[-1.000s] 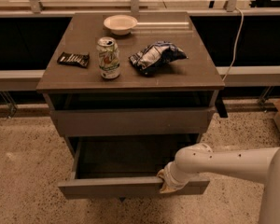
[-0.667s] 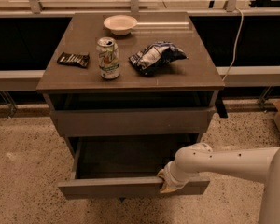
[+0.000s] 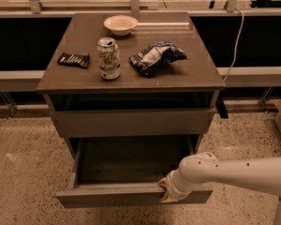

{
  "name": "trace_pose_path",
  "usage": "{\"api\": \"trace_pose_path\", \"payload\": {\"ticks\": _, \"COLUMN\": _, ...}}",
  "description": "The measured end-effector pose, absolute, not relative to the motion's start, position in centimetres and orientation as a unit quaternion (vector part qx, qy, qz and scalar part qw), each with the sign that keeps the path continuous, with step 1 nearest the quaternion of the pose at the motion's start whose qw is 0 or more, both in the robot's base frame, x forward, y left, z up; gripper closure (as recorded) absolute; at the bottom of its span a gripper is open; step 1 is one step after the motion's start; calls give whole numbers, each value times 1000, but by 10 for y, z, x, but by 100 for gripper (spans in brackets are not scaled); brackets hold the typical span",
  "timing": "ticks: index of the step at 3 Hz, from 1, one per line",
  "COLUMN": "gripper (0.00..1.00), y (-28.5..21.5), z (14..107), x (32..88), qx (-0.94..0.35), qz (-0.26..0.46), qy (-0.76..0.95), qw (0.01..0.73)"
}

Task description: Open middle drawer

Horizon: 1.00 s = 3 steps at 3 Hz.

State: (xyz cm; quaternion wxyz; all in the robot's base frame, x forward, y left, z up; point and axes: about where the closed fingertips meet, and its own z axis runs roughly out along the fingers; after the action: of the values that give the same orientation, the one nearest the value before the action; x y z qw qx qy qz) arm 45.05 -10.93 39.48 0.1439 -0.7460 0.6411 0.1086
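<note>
The drawer has been pulled slightly further out since a second ago, and the arm has moved with it; only the items on top are found at the same spots. The middle drawer (image 3: 131, 195) is seen pulled well out of the cabinet, in the lower centre of the frame. Its flat grey-brown front is lowest in the frame, and the shallow dark box and grey side walls are exposed behind it. The gripper (image 3: 166, 192) is placed at the top edge of that front, right of its centre and against it. It is partly open, but whether its fingers are moving cannot be told, and a hold on the front cannot be confirmed. The white arm (image 3: 234, 172) is brought in from the lower right edge of the frame, roughly level, and ends in a rounded wrist just above the front. An upper drawer front (image 3: 131, 122) is located directly above the open box, across mid-frame, with a dark gap between it and the cabinet top (image 3: 196, 74). Four items are carried on that top, in the upper half of the frame. A green-and-white can (image 3: 109, 58) is stood upright left of centre. A crumpled blue chip bag (image 3: 155, 57) is laid near it on the right, not touching. A dark snack bar (image 3: 74, 59) is laid flat near the left edge. A pale bowl (image 3: 121, 24) is set at the rear, about centre. Speckled floor (image 3: 23, 172) is seen on both sides of the cabinet. A white cable (image 3: 235, 36) is hung down at the upper right, behind the cabinet.
</note>
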Motion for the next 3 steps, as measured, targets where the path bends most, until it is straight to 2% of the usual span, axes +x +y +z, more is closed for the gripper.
{"api": "trace_pose_path", "payload": {"ticks": 1, "gripper": 46, "y": -108, "z": 394, "x": 449, "qx": -746, "qz": 110, "qy": 641, "qw": 143}}
{"api": "trace_pose_path", "payload": {"ticks": 3, "gripper": 1, "y": -107, "z": 392, "x": 447, "qx": -747, "qz": 112, "qy": 640, "qw": 142}}
